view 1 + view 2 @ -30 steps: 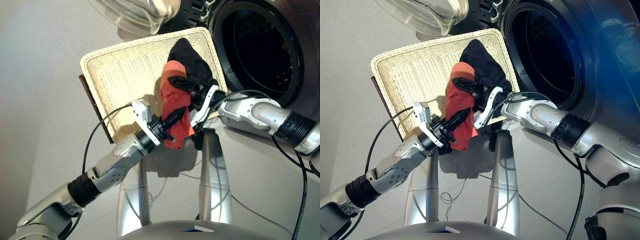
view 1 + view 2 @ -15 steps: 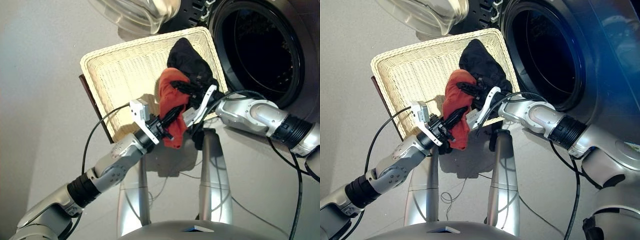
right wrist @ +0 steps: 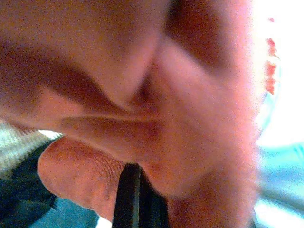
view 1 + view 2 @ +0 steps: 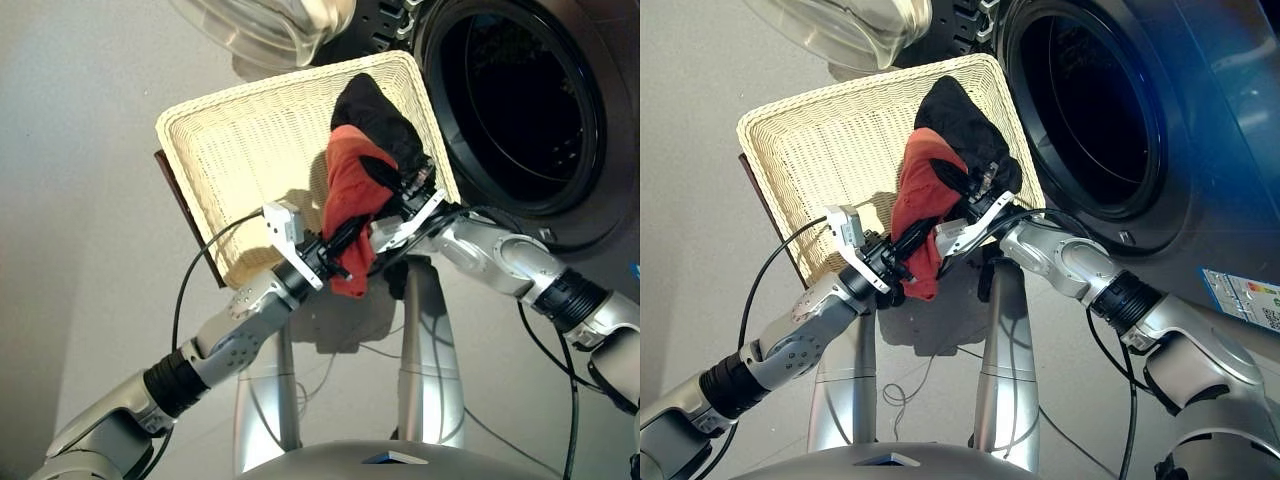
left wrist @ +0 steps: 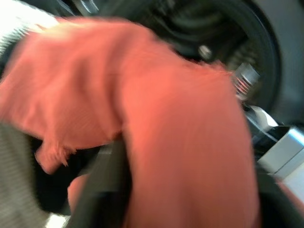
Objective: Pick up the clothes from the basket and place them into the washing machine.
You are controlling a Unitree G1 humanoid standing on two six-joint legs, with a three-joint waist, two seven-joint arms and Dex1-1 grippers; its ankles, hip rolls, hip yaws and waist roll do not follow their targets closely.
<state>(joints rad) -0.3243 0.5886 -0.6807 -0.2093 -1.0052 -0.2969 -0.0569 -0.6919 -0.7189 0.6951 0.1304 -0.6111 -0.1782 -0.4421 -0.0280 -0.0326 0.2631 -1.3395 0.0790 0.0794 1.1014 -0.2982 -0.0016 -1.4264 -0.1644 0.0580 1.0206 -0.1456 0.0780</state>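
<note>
Both end effectors, left point(image 4: 345, 238) and right point(image 4: 395, 195), clamp the crumpled red-orange garment point(image 4: 350, 190); black garment point(image 4: 375, 115) just beyond, in the woven cream basket point(image 4: 240, 150).

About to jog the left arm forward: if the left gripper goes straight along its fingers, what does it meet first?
The red-orange garment draped over the left gripper; just beyond it, probably the right gripper, though depth is unclear.

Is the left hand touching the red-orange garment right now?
Touching. In the left eye view the left hand has its black fingers pressed into the red-orange garment, which drapes over them; the left wrist view shows the cloth lying over a finger.
</note>
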